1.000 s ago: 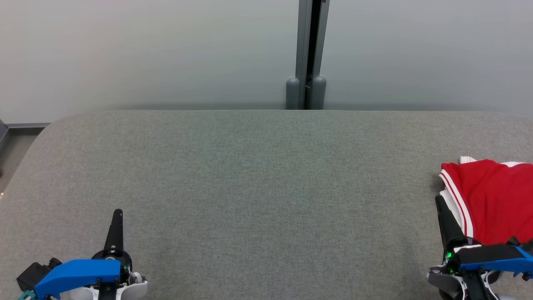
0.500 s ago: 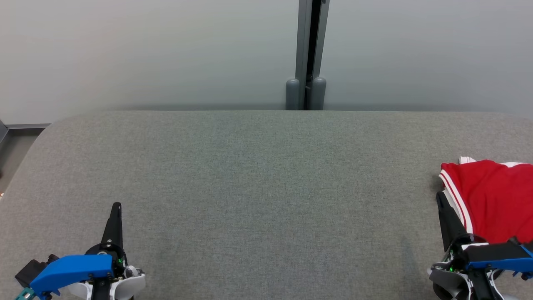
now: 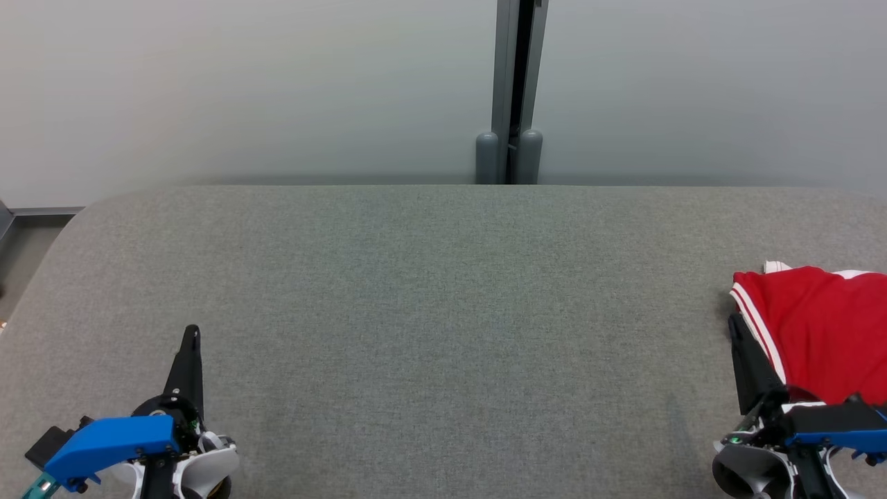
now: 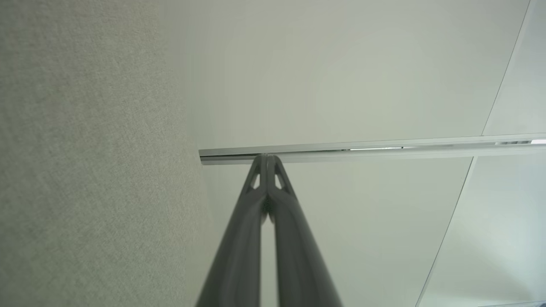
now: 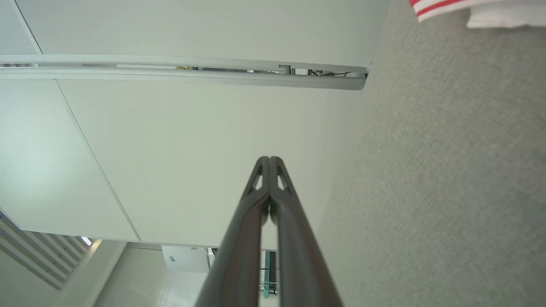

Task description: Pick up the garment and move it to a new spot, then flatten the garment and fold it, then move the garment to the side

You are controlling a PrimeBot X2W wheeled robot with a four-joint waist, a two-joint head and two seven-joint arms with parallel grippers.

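A red garment (image 3: 821,333) with white stripes along its edge lies bunched at the far right of the grey table (image 3: 443,312), cut off by the head view's right border. A corner of the garment (image 5: 448,6) shows at the top of the right wrist view. My right gripper (image 3: 734,326) sits just left of the garment, fingers pressed together with nothing between them (image 5: 268,160). At the lower left, my left gripper (image 3: 191,334) is likewise shut and empty, its fingertips (image 4: 267,157) meeting, far from the garment.
The grey fabric table has a rounded far-left corner (image 3: 90,204). A pale wall stands behind it, with a grey vertical post (image 3: 511,90) near the middle. A strip of floor (image 3: 21,249) shows past the table's left edge.
Both grippers have shifted slightly: the left fingertip has drawn a little toward the far side, the right gripper has risen a bit beside the garment. The garment lies where it was.
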